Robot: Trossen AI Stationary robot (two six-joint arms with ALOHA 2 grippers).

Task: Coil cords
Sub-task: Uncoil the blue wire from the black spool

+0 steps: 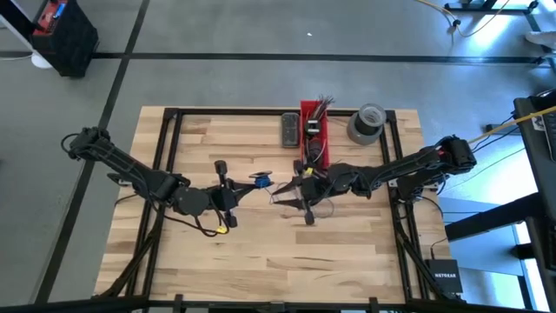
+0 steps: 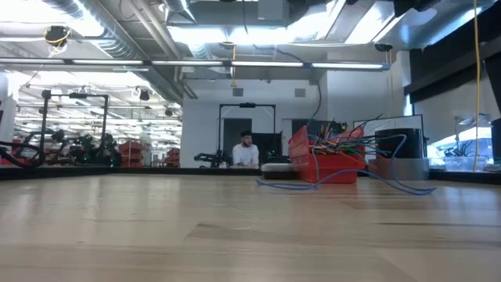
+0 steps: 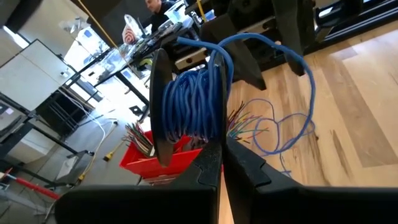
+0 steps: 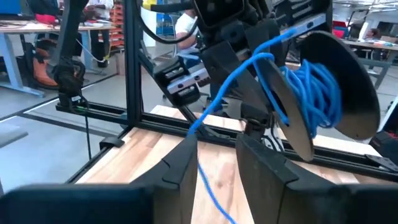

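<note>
My left gripper (image 1: 243,187) holds a black spool (image 3: 189,93) wound with blue cord above the middle of the table. The cord's free length (image 3: 305,74) leaves the top of the spool and drops to loose loops (image 3: 283,134) lying on the wood. My right gripper (image 4: 214,158) faces the spool from the table's right, open. The blue cord (image 4: 202,171) runs down through the gap between its fingers; I cannot tell whether it touches them. In the low view the cord (image 2: 391,185) lies on the table before the red bin (image 2: 329,163). My left gripper pinches the edge of one spool flange (image 3: 214,142) between its two shut fingers. The fingers come nearly level from the table's left. The spool stands above them, lifted clear of the table.
A red bin (image 1: 314,130) full of short coloured wire ends stands at the back middle. A dark flat device (image 1: 289,129) lies to its left and a grey tape roll (image 1: 367,123) to its right. A person sits in the room beyond the table (image 2: 246,149).
</note>
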